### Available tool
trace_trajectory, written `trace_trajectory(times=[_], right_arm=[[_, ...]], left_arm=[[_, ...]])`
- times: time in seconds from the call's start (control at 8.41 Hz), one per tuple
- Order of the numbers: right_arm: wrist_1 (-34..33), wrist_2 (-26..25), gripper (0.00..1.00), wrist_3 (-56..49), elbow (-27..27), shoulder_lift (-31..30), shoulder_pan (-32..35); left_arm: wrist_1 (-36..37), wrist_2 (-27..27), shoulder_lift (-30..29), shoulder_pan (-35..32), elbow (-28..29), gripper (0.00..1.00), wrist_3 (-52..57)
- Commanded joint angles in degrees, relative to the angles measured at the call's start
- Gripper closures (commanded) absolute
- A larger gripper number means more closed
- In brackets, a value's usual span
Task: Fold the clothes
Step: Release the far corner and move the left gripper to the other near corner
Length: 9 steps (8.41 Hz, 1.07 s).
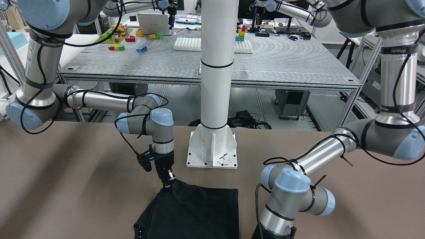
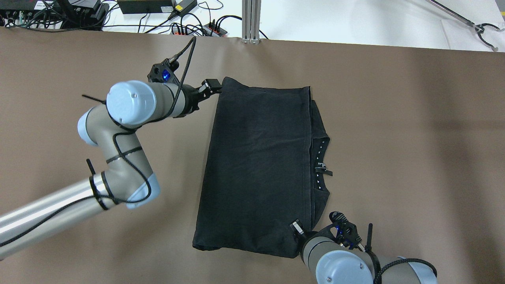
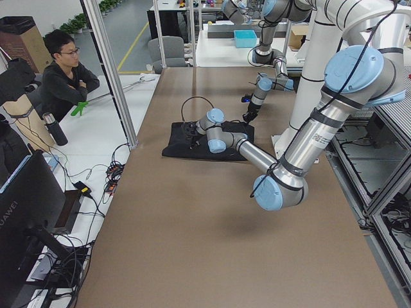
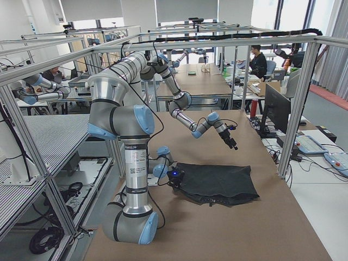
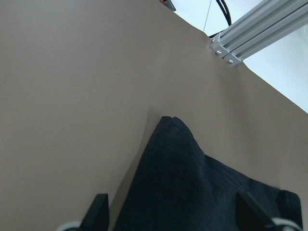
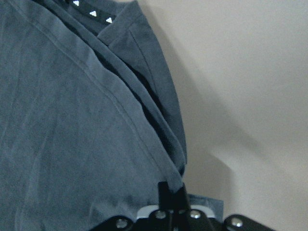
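The black cloth (image 2: 256,165) lies mid-worktop (image 2: 394,138), apparently folded once already. The left hand (image 2: 213,86) hovers spread over its far left corner, while the right hand (image 2: 296,228) pinches its near right corner. Next probably comes the left hand gripping the near left corner for a second fold.

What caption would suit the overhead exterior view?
Mid-fold: the black cloth lies doubled, left gripper open at its far corner, right gripper pinching its near corner.

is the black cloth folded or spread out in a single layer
Folded. Overhead, the black cloth has a top layer ending at a hemmed edge, with a lower layer showing beyond it.
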Motion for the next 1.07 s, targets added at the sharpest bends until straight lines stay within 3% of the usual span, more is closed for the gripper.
trace_trajectory(times=[0.0, 0.12, 0.24, 0.36, 0.83, 0.95], right_arm=[[0.05, 0.69, 1.0, -0.18, 0.1, -0.38, 0.05], [0.14, 0.95, 1.0, -0.09, 0.1, -0.64, 0.05], [0.23, 0.96, 1.0, -0.09, 0.1, -0.65, -0.03], [0.23, 0.87, 1.0, -0.09, 0.18, -0.65, -0.03], [0.23, 0.78, 1.0, -0.09, 0.01, -0.65, -0.03], [0.23, 0.78, 1.0, -0.18, 0.01, -0.65, -0.12]], left_arm=[[0.35, 13.22, 14.61, 15.17, -17.5, 0.06, -8.04], [0.53, 16.58, 19.03, 20.01, -21.92, 0.06, -11.98], [0.53, 20.88, 21.77, 25.28, -23.27, 0.07, -14.28], [0.53, 24.75, 23.19, 29.68, -23.19, 0.14, -15.61], [0.53, 28.21, 24.61, 35.62, -21.0, 0.37, -18.87], [0.53, 28.21, 24.35, 35.7, -20.82, 0.47, -18.87]])
